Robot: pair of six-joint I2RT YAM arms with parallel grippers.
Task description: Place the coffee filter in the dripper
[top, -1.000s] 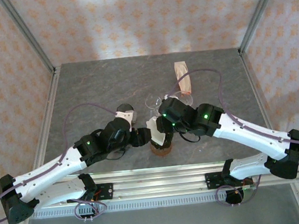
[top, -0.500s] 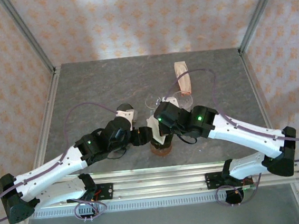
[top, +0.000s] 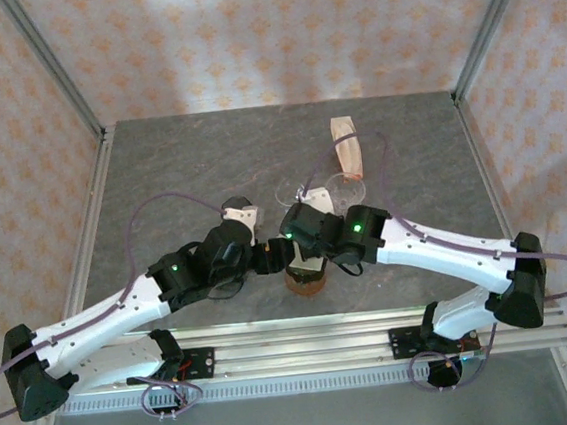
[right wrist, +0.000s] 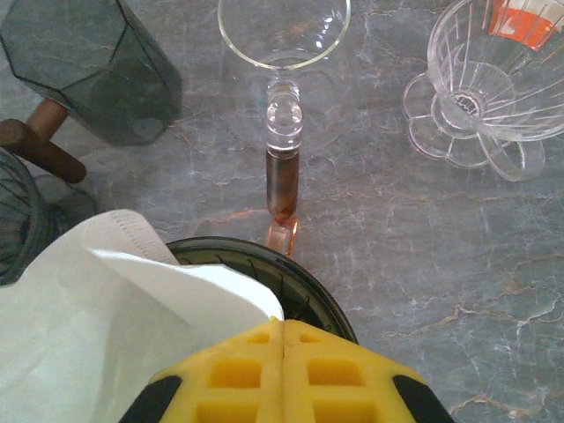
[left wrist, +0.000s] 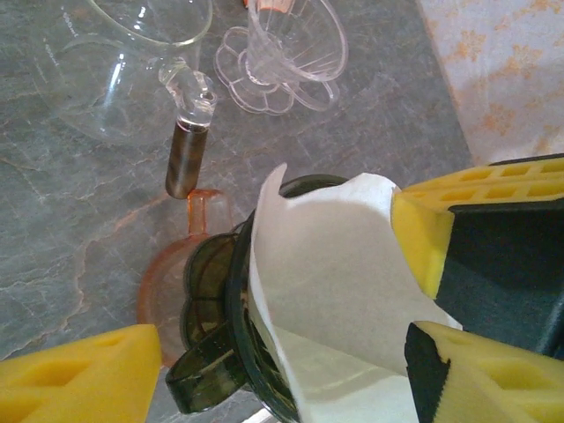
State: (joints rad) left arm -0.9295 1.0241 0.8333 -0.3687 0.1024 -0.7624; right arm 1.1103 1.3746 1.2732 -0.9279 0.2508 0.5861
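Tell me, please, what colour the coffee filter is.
The coffee filter is plain white; it shows best in the left wrist view.

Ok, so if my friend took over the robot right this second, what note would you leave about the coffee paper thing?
Left tool: open, one pad on each side of the coffee filter.
Right tool: shut on the filter's top edge.
Things: the filter stands partly inside the dark dripper, with its top sticking up above the rim.
Done: the filter is at the dripper and partly in.
Left: settle it down against the dripper wall, let go, then lift both tools away.
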